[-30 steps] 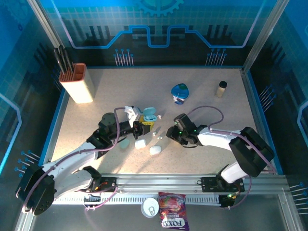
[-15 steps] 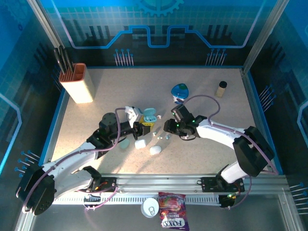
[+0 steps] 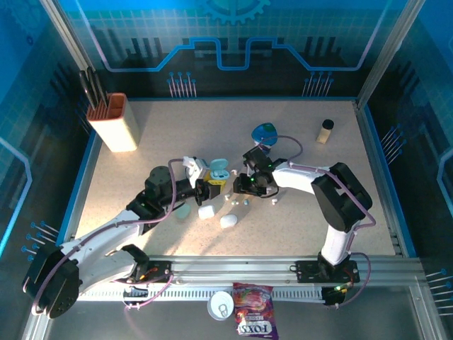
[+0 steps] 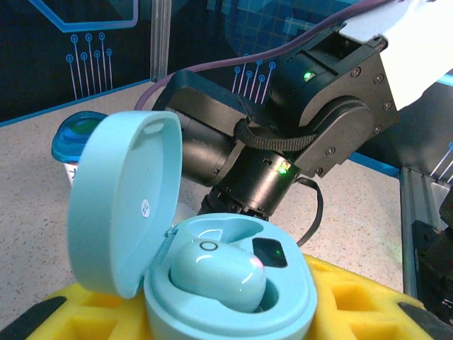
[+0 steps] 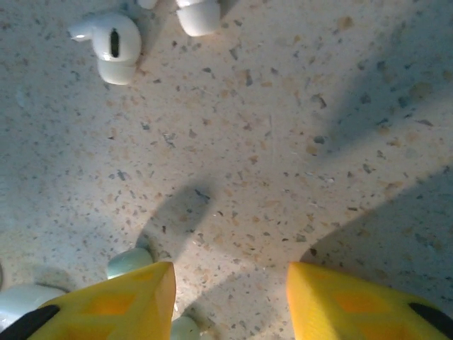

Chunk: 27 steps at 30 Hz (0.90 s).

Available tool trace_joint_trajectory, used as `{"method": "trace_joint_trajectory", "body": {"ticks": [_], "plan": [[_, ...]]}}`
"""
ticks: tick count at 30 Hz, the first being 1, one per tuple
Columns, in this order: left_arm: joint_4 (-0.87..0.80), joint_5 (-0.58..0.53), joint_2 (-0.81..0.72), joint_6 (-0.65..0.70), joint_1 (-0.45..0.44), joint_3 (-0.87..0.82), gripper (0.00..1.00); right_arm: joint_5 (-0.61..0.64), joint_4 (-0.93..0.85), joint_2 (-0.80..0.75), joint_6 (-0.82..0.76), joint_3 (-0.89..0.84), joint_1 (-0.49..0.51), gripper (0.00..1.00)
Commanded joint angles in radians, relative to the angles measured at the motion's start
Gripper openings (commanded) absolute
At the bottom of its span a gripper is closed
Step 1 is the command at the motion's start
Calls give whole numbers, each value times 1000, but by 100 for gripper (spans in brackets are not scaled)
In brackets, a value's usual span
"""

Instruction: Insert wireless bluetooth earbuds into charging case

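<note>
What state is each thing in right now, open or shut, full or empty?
teal case: lid open, one teal earbud seated, second slot empty.
left gripper: closed on the teal case.
right gripper: open, holding nothing.
white earbud: loose on the table.
white case: shut, on the table.
small bottle: upright, capped.

You were working in a robotics lab cell. Your desk [image 3: 212, 134] was a speckled slab with a blue rim, boxed in by aluminium frame posts [image 3: 386, 49] and blue wall panels [image 3: 233, 42] printed with circuit traces and a gear. The left arm [image 3: 99, 241] and right arm [image 3: 340, 202] were bolted to a slotted aluminium rail [image 3: 241, 268] at its near edge. A knife block [image 3: 119, 125] and a small bottle [image 3: 325, 131] stood about as loose props.
</note>
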Motion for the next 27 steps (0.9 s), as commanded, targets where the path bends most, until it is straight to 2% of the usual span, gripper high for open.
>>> {"method": "trace_joint_trajectory", "body": {"ticks": [1, 11, 27], "plan": [[6, -4, -14, 27, 5, 34, 39, -59, -5, -19, -23, -42, -8, 47], [5, 7, -6, 27, 6, 44, 39, -96, 31, -101, 19, -182, -1, 46], [11, 20, -4, 30, 6, 45, 39, -83, 20, -197, 84, -255, 58, 47]]}}
